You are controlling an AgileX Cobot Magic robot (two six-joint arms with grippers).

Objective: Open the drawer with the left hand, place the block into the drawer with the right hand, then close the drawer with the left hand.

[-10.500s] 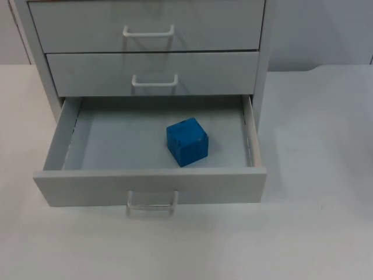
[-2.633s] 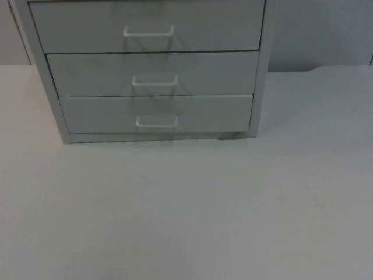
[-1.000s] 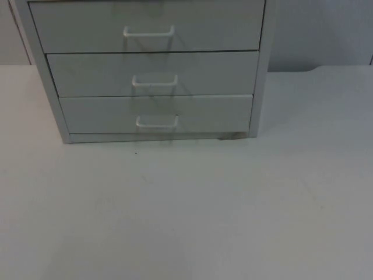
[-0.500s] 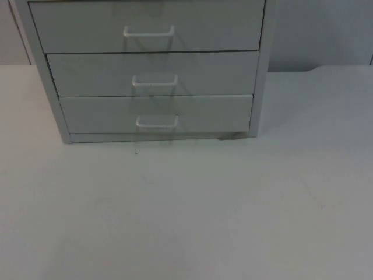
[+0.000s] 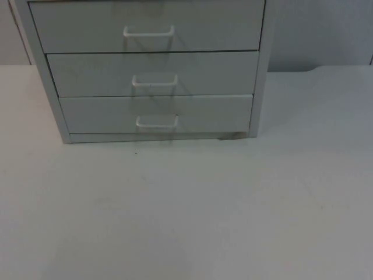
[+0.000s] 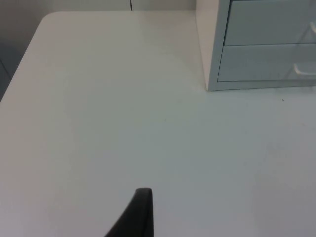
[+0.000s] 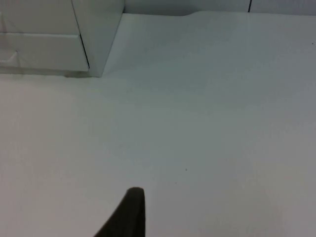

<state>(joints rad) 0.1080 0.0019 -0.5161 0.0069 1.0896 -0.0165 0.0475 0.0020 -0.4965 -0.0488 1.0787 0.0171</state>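
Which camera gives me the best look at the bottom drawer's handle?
The top view: the bottom drawer faces that camera squarely, shut, with its white handle whole. The left wrist view catches only one end of the handle at the frame edge. The right wrist view shows a bit of the drawer front, with one end of the handle at the left frame edge.

Top camera looks down and forward at the cabinet (image 5: 151, 70) front. Both wrist cameras face across the worktop (image 6: 123, 123), sharing the cabinet's lower corners.
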